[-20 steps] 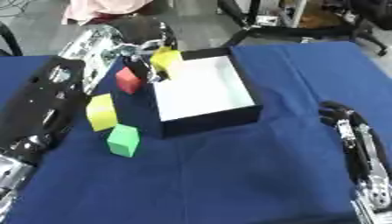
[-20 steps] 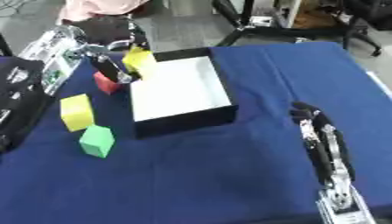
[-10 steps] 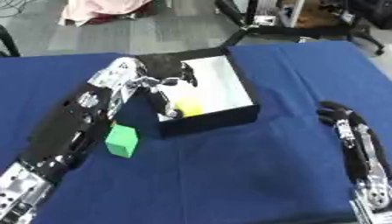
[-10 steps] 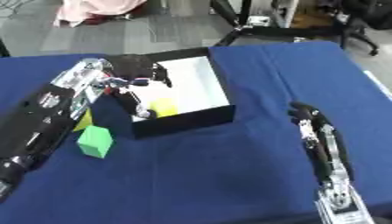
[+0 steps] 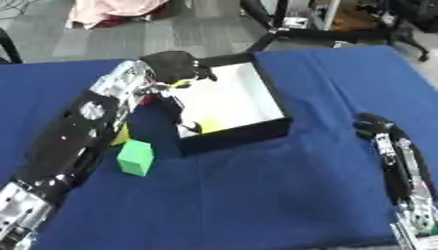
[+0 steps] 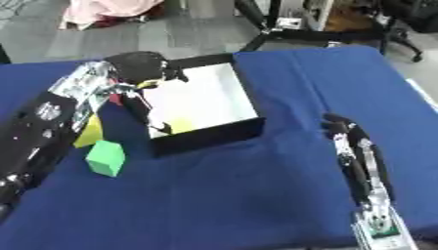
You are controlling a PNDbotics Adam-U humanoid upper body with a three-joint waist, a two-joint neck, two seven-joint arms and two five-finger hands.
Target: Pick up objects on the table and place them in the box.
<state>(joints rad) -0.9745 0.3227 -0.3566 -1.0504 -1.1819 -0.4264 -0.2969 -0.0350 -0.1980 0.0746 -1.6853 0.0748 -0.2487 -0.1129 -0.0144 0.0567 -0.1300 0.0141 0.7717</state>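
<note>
Left hand (image 5: 174, 67) over the far-left corner of the box (image 5: 272, 100), fingers spread open with nothing clearly in them; right hand (image 5: 376, 128) idle near the right edge of the table (image 5: 256, 195), fingers relaxed. Inside the box near its front wall, one yellow piece (image 5: 209, 126) already delivered. Still outside along the box's left side: green cube (image 5: 135, 157), yellow block (image 6: 90, 132) and a red bit (image 6: 114, 99) half hidden by the arm, so, judging by that, under halfway done.

A blue cloth (image 5: 256, 195) covers the table; beyond its far edge lies grey floor (image 5: 128, 34); a pink bundle of fabric (image 5: 116, 10) sits on that floor at upper left; black chair legs on castors (image 5: 342, 34) spread at upper right, near a brown patch (image 5: 355, 17).
</note>
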